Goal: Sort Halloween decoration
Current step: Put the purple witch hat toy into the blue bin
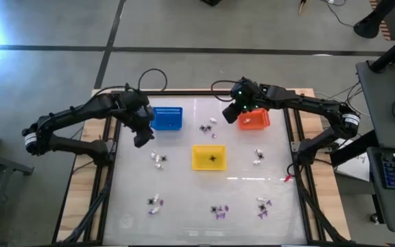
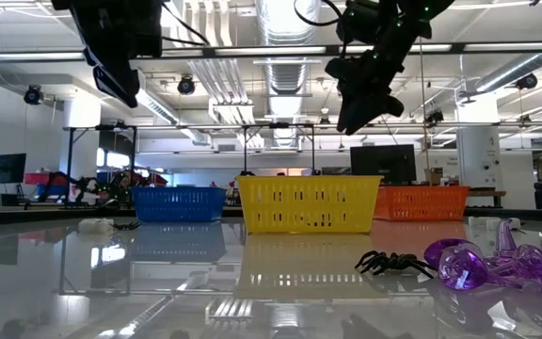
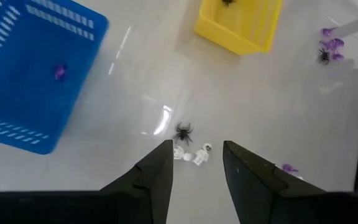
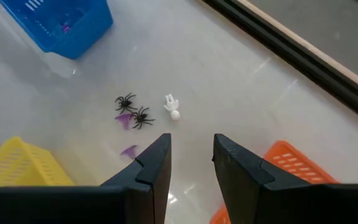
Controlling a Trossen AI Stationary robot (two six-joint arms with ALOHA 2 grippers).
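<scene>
Hovering left gripper (image 3: 196, 163), jaws apart, empty, above spider (image 3: 183, 132); we judge pick pending: descend, close. Right gripper (image 4: 191, 154) parted, empty, by orange basket (image 4: 291, 167).

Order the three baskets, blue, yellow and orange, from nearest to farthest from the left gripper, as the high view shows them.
Measured from the left gripper:
1. The blue basket, right beside the gripper, toward the table's far edge.
2. The yellow basket, near the table's middle.
3. The orange basket, on the right side, under the right gripper.
</scene>
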